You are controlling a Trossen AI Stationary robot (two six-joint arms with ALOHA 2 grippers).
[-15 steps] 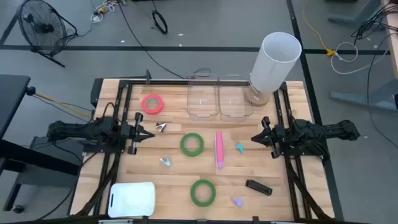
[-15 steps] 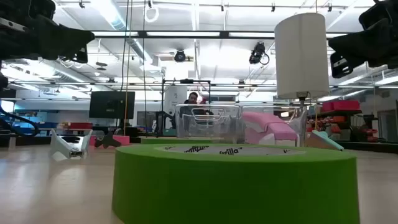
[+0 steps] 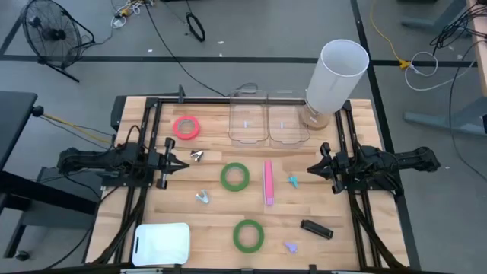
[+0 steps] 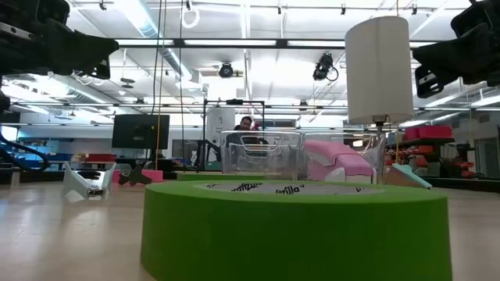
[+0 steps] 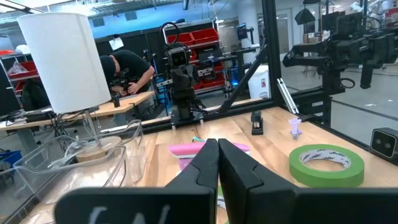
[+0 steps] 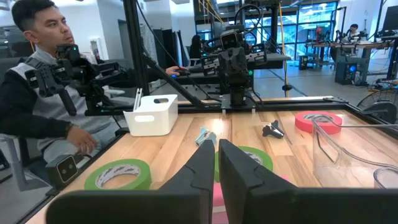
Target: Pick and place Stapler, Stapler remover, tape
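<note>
Well apart at opposite sides of the table, both grippers hang with fingers pressed together, holding nothing. Just ahead of the left gripper (image 3: 185, 161) lies a black staple remover (image 3: 196, 156), with the pink-red tape roll (image 3: 186, 126) off to its side. Ahead of the right gripper (image 3: 313, 169) sits a teal clip (image 3: 293, 180), then the pink stapler (image 3: 268, 183), then a green tape roll (image 3: 235, 176). The second green roll (image 3: 248, 235) lies farther, near the white bin (image 3: 161, 243)
</note>
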